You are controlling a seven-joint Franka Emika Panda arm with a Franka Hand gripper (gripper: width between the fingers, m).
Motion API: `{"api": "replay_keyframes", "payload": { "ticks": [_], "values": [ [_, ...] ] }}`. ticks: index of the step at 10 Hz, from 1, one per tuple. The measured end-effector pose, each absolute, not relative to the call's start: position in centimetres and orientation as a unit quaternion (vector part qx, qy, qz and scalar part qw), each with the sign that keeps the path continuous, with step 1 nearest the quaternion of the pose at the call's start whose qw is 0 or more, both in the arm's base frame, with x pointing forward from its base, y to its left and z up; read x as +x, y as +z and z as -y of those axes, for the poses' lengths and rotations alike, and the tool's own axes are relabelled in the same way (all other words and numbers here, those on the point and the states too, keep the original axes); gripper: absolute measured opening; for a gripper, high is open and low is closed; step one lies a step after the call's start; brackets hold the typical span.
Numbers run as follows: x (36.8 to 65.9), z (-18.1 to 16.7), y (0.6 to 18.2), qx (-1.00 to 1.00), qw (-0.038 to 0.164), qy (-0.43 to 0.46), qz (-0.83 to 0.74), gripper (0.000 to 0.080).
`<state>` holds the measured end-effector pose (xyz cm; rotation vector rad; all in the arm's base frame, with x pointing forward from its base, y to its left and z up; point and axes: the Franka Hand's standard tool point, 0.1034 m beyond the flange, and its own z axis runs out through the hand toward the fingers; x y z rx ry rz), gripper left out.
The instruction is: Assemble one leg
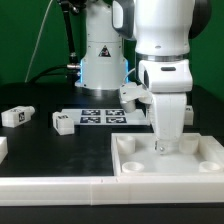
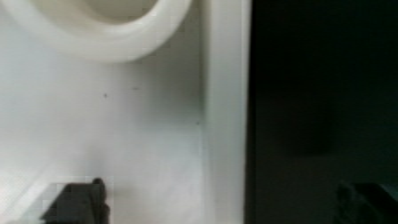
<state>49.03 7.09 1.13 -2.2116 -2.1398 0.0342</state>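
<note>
Now the gripper [image 1: 165,147] hangs low over the panel's [image 1: 200,166] far side, jaws spread wide and empty. A leg [image 1: 62,122] lies on the table [image 1: 60,152] toward the exterior view's left, just beside the marker board [image 1: 100,114].

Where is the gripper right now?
In the exterior view, the gripper hangs at the right, over the white panel's far edge, beside the marker board.

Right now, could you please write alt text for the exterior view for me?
A white robot arm's gripper hangs low over the large white panel at the front of a black table. A small tagged leg, a second leg and the marker board lie beyond it.
</note>
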Motion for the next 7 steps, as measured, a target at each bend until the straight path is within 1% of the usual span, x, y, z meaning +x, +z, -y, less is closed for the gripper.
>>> {"api": "replay_keyframes", "payload": {
  "ticks": [4,7],
  "values": [
    [49.0,-7.1,1.3,-0.721,0.032,0.011,0.692,0.0649],
    [47.5,-7.5,4.3,-0.747,0.024,0.020,0.664,0.0649]
  ]
}}
